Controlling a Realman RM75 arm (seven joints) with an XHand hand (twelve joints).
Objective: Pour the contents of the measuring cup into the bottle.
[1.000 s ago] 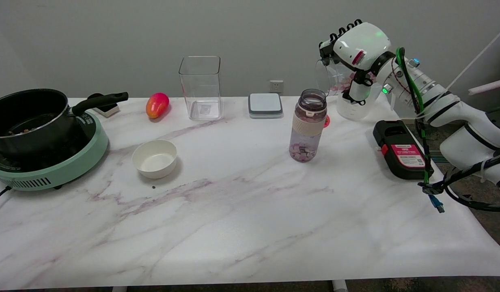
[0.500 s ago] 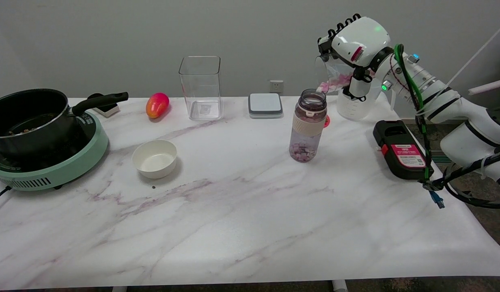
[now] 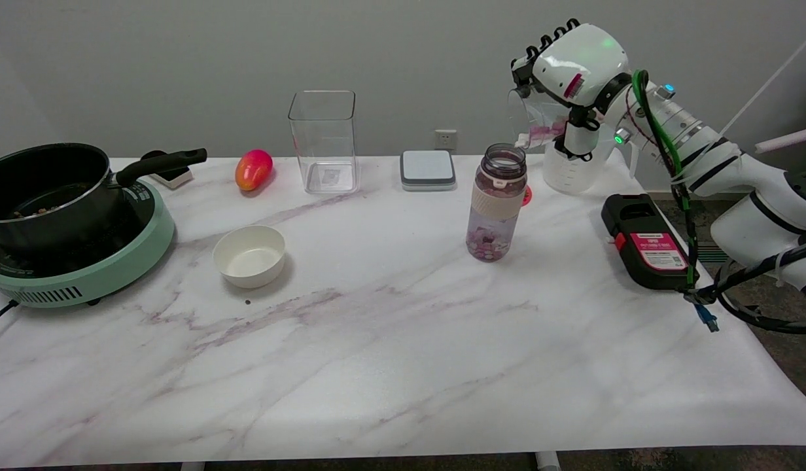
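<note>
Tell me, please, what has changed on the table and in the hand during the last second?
The right hand, holding the measuring cup, has risen a little and tipped the cup further toward the bottle; the pink contents have slid down to the cup's lip, above and just right of the bottle's mouth. The grip is unchanged. The bottle, bowl, pot and clear container stayed in place.

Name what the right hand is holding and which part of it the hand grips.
The right hand holds the clear measuring cup, tilted toward the bottle. It seems to grip the cup's far, handle side, but the hand hides the exact hold.
</note>
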